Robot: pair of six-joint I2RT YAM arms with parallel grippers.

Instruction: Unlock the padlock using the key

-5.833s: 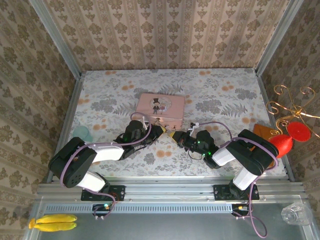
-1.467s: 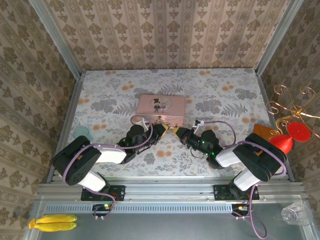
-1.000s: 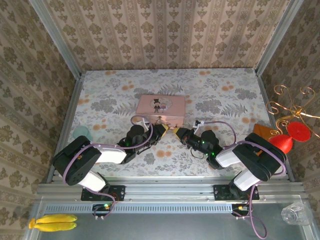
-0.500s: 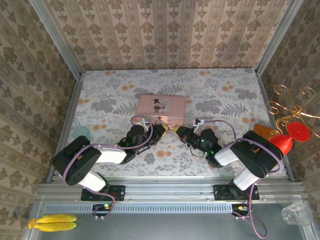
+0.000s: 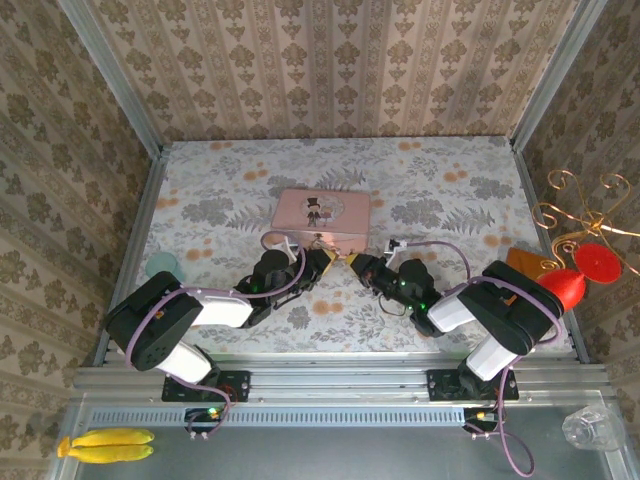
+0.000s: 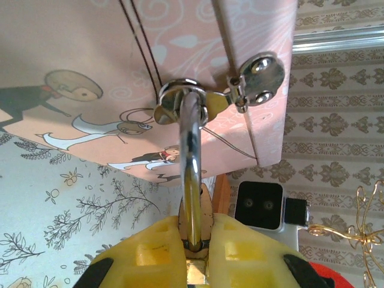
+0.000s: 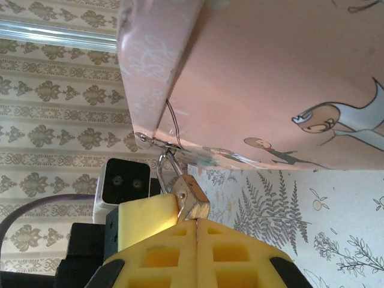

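The small brass padlock (image 6: 191,174) hangs by its silvery shackle from the hasp on the front of the pink tin (image 6: 90,54). My left gripper (image 6: 197,231) is shut on the padlock's body, yellow fingers on either side. In the right wrist view, my right gripper (image 7: 196,221) is shut, its fingertips pressed against the bottom corner of the padlock (image 7: 195,201). The key is hidden. From above, the left gripper (image 5: 326,258) and right gripper (image 5: 352,261) meet at the padlock (image 5: 341,259), just in front of the tin (image 5: 321,213).
A teal cup (image 5: 163,265) sits at the left edge of the table. A red ornament (image 5: 580,270) on a gold wire stand and a brown block (image 5: 525,262) are at the right edge. Bananas (image 5: 105,444) and a clear glass (image 5: 590,428) lie on the near ledge.
Over the longer span both grippers shifted slightly to the right. Within the last second the right arm shifted slightly; both grips stay as they were.
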